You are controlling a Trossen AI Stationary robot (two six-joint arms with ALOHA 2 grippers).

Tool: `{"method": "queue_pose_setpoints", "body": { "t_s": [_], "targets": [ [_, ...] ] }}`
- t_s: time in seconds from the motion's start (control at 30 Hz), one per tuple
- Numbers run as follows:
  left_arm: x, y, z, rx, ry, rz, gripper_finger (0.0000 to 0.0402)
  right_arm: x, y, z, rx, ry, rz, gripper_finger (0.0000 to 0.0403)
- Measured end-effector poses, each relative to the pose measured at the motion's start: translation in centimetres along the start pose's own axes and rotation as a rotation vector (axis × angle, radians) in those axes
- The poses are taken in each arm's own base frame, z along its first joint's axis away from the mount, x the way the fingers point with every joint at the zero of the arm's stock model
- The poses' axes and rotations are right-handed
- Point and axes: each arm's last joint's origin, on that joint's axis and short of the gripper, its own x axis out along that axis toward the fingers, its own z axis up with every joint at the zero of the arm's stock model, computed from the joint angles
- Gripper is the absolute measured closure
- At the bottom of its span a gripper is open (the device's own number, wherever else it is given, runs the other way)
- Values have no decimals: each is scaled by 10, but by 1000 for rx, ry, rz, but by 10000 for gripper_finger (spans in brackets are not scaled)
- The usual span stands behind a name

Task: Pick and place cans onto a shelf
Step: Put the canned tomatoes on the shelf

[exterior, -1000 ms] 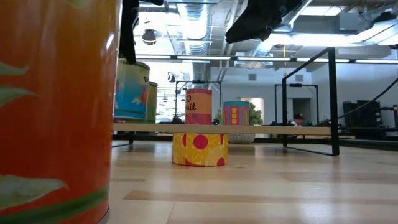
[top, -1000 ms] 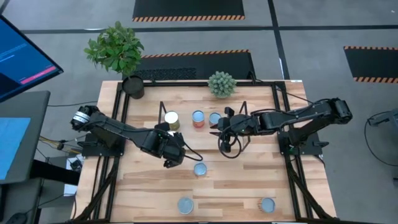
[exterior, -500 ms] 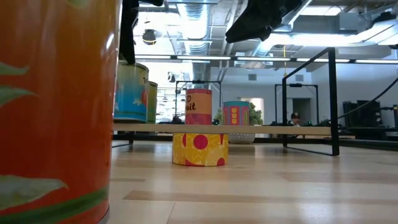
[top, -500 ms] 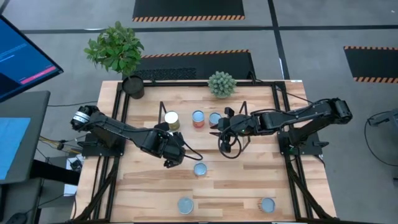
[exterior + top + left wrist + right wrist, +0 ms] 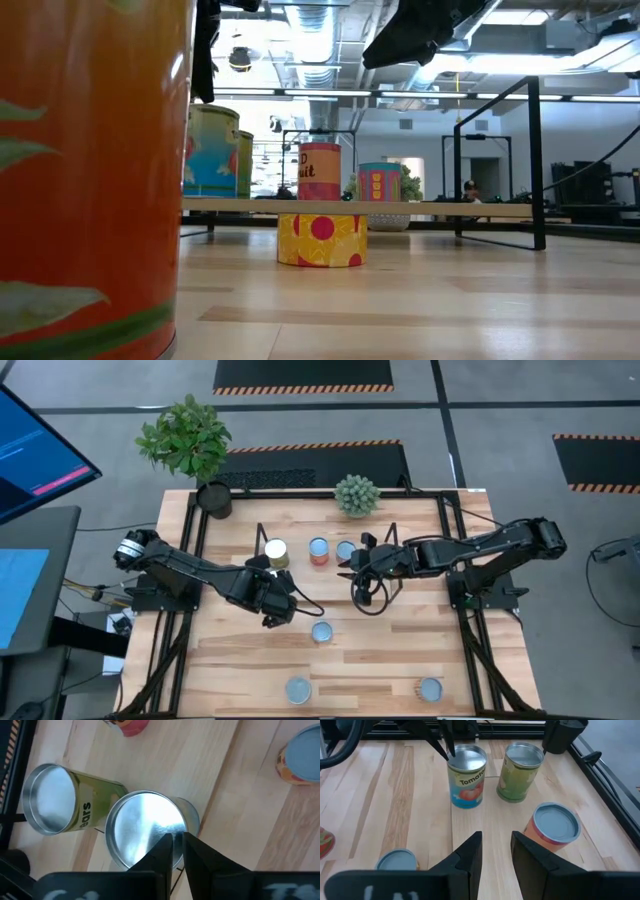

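Hovering with narrow-parted jaws over the tomato can (image 5: pixel 145 827) on the shelf (image 5: pixel 420 208), the left gripper (image 5: pixel 176 845) holds nothing; rigid, slick sides suit gripping.

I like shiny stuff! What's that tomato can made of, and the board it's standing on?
The tomato can looks like metal: its top is bare, silvery and mirror-bright, with a printed, probably paper, label around the side. The shelf looks like pale wood with a smooth finish; grain lines run along it.

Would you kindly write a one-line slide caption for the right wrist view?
Right gripper open above the light-wood shelf, facing a blue-labelled tomato can, a green can and a pink can.
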Motion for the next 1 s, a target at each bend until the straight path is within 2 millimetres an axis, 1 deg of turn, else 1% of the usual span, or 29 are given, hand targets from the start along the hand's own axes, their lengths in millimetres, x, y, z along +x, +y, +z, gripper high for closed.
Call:
{"method": "queue_pose_setpoints", "body": {
  "t_s": [0.2, 0.43, 0.83, 1.0],
  "targets": [
    [1, 4, 1, -10, -9, 41, 367, 0, 0, 0, 0, 0, 1, 276],
    [3, 7, 3, -20, 7, 31, 367, 0, 0, 0, 0, 0, 1, 276],
    [3, 7, 3, 30, 9, 28, 368, 0, 0, 0, 0, 0, 1, 276],
    [0, 7, 4, -9, -7, 26, 368, 0, -1, 0, -3, -1, -4, 276]
  ]
}}
